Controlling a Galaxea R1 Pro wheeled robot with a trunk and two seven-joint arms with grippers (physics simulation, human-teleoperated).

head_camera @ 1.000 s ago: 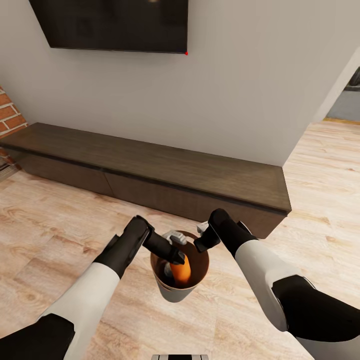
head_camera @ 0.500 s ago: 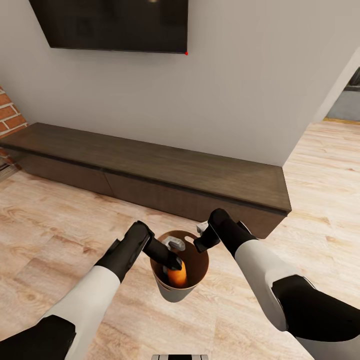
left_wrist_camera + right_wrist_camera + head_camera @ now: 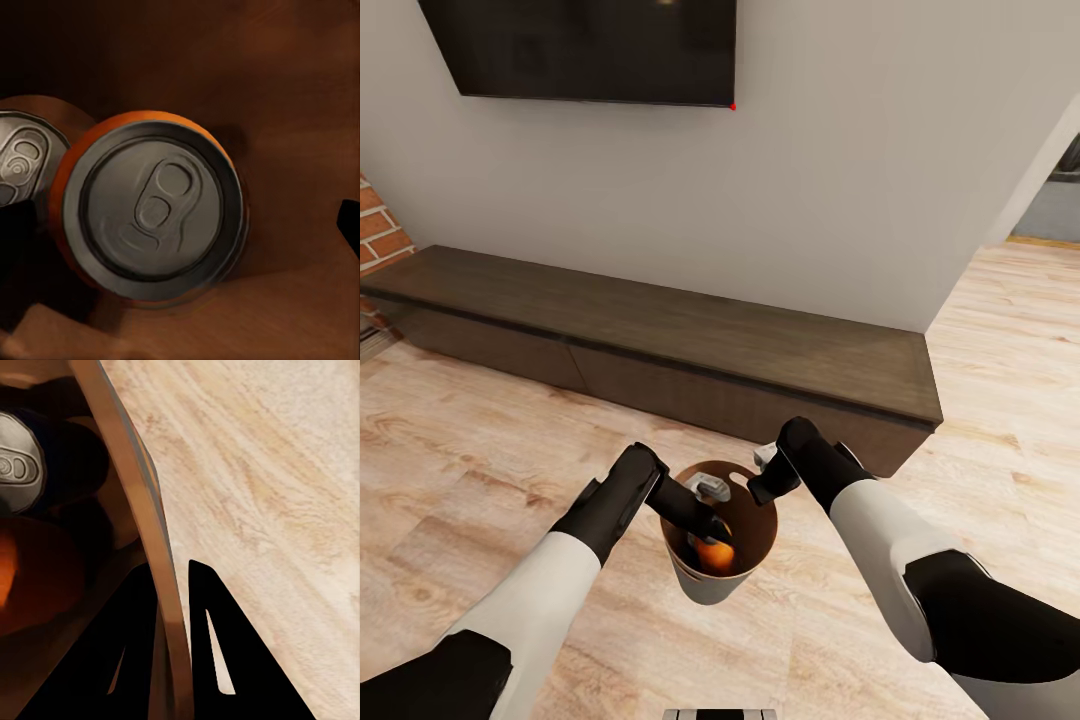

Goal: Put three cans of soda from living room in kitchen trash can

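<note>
We are watching the orange can (image 3: 714,553) sinking deeper into the trash can (image 3: 712,583); left gripper (image 3: 712,527) spread open, released, at its 10 o'clock; right gripper (image 3: 171,611) pinching the rim.

**Count of items by kind**

One trash can (image 3: 712,583), pale grey outside and brown inside. Two soda cans visible within it: one orange can (image 3: 154,206) and a second can (image 3: 22,161) beside it, its body colour not discernible; a dark-sided can (image 3: 19,461) appears beside an orange one in the right wrist view. Two grippers: left gripper (image 3: 710,525), right gripper (image 3: 760,478). One wall TV (image 3: 580,50). One low wooden cabinet (image 3: 660,350). One brick fireplace (image 3: 378,235).
</note>
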